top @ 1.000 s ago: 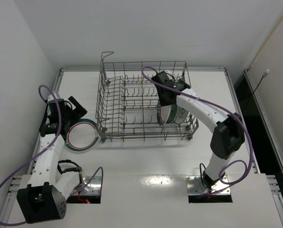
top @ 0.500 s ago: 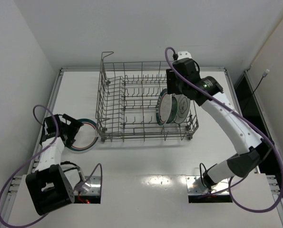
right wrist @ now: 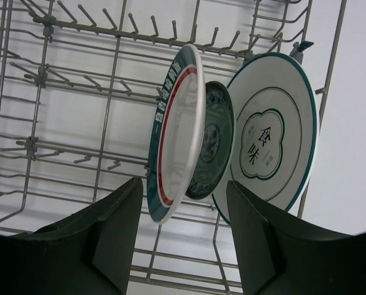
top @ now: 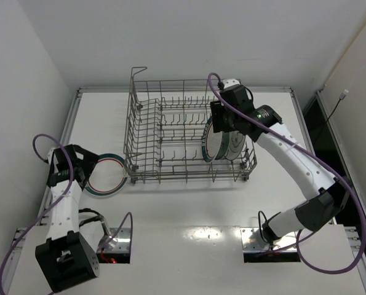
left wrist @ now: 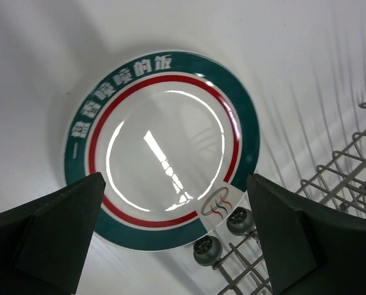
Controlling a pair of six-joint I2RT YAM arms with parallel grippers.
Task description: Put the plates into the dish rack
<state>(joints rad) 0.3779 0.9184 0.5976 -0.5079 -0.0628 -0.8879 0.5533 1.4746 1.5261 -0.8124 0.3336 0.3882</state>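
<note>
The grey wire dish rack (top: 170, 132) stands mid-table. Three plates stand upright in its right end: a white plate with red and green rim rings (right wrist: 176, 135), a smaller teal patterned plate (right wrist: 214, 147) and a white plate with a dark centre motif (right wrist: 269, 141). My right gripper (right wrist: 183, 239) is open and empty, above them and apart from them; it also shows in the top view (top: 219, 123). The other ringed plate (left wrist: 164, 147) lies flat on the table left of the rack (top: 106, 175). My left gripper (left wrist: 176, 246) is open and empty, at that plate's near-left edge (top: 87, 167).
The rack's front-left corner with two small grey wheels (left wrist: 238, 221) sits right beside the flat plate. White walls close in the table on the left (top: 23, 123) and at the back. Upright tines (right wrist: 78, 104) fill the rack's left part.
My right gripper has let go of the ringed plate in the rack and lifted away above it. My left gripper has dropped lower and drawn back to the flat plate's left edge.
</note>
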